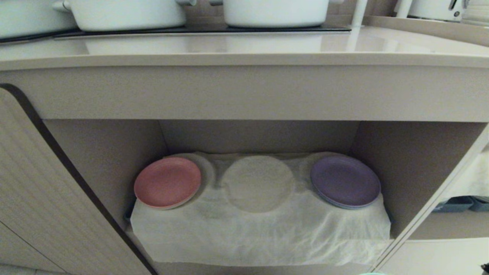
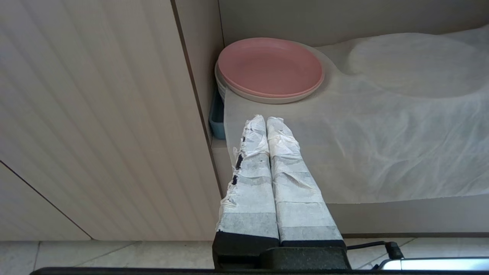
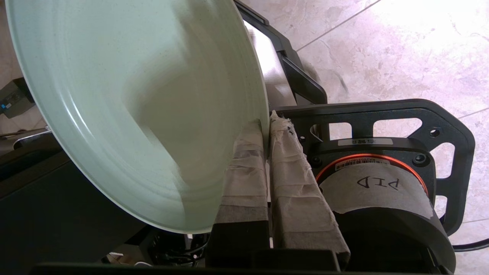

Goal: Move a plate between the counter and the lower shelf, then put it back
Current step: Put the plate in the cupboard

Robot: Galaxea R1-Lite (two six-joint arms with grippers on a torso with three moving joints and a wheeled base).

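The mint-green plate (image 3: pixel 133 95) hangs tilted over the floor, and my right gripper (image 3: pixel 267 121) is shut on its rim, one taped finger on each face. This gripper is outside the head view. The beige counter (image 1: pixel 244 46) runs across the top of the head view. Below it is the lower shelf (image 1: pixel 259 229), draped in wrinkled white cloth with a round raised bump (image 1: pixel 258 183) in the middle. My left gripper (image 2: pixel 266 119) is shut and empty, held in front of the shelf's left end.
A pink plate (image 1: pixel 167 182) lies at the shelf's left and a purple plate (image 1: pixel 345 180) at its right. Three white pots (image 1: pixel 126 13) (image 1: pixel 275 11) stand on the hob. A ribbed cabinet door (image 1: pixel 46 198) flanks the niche on the left. The robot's base (image 3: pixel 382 183) sits on a tiled floor (image 3: pixel 401 49).
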